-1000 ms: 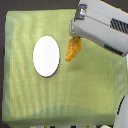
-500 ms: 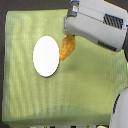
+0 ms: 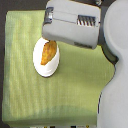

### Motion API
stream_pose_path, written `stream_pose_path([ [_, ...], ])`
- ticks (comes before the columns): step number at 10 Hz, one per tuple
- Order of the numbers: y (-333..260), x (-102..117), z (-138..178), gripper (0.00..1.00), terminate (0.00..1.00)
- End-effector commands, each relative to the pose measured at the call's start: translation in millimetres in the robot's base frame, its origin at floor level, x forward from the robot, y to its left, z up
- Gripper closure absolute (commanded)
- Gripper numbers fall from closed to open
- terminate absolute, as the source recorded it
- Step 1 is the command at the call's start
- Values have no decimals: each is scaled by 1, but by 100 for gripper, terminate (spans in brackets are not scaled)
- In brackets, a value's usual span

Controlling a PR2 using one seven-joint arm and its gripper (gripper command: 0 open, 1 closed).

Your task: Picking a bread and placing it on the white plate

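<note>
The bread [image 3: 48, 52], golden-orange and tapered, hangs or lies over the white plate [image 3: 43, 67], inside its oval outline. Its upper end disappears under the large grey gripper [image 3: 51, 37] of my arm, which covers the plate's top edge. The fingertips are hidden by the gripper's body, so whether they still hold the bread cannot be told. The plate rests on the green cloth at the exterior view's left of centre.
A green cloth [image 3: 75, 85] covers the table top. The grey arm [image 3: 115, 75] fills the exterior view's right side and top. A dark floor edge [image 3: 2, 60] runs down the left side.
The gripper has moved toward the exterior view's left with the bread, from beside the plate's right edge to over the plate.
</note>
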Motion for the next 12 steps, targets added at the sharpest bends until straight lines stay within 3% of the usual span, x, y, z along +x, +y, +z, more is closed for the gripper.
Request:
stream_pose_path([
  [1, 62, -12, -28, 100, 0],
  [8, 56, -11, -40, 100, 0],
  [9, 53, -11, -41, 0, 0],
  [12, 54, -11, -45, 0, 0],
])
